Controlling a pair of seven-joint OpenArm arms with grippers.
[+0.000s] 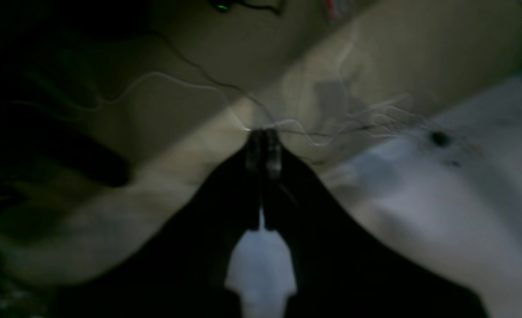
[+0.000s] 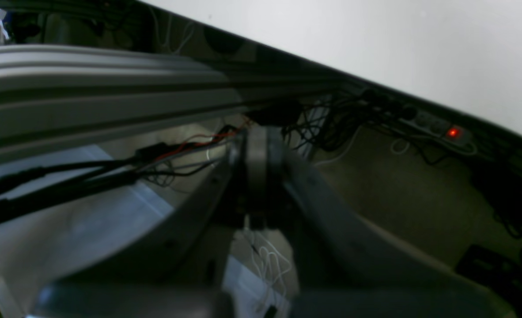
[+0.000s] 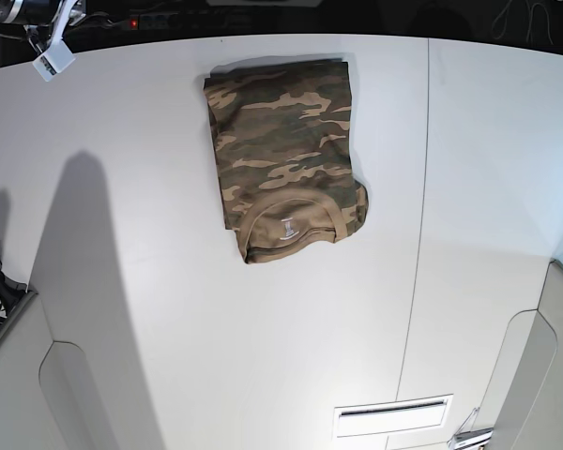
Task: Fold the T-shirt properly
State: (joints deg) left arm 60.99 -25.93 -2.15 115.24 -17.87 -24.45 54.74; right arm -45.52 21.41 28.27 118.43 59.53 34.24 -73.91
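While T-shirt (image 3: 286, 150) lies folded, left pincer (image 1: 263, 152), right pincer (image 2: 255, 154) closed, empty.

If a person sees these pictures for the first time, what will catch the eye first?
The camouflage T-shirt catches the eye first: it lies folded into a compact rectangle on the far middle of the white table, with its tan collar and neck label facing the near side. Neither arm is over the table. Each wrist view is dark and blurred, showing a shut gripper, the left gripper and the right gripper, pointing at cables off the table.
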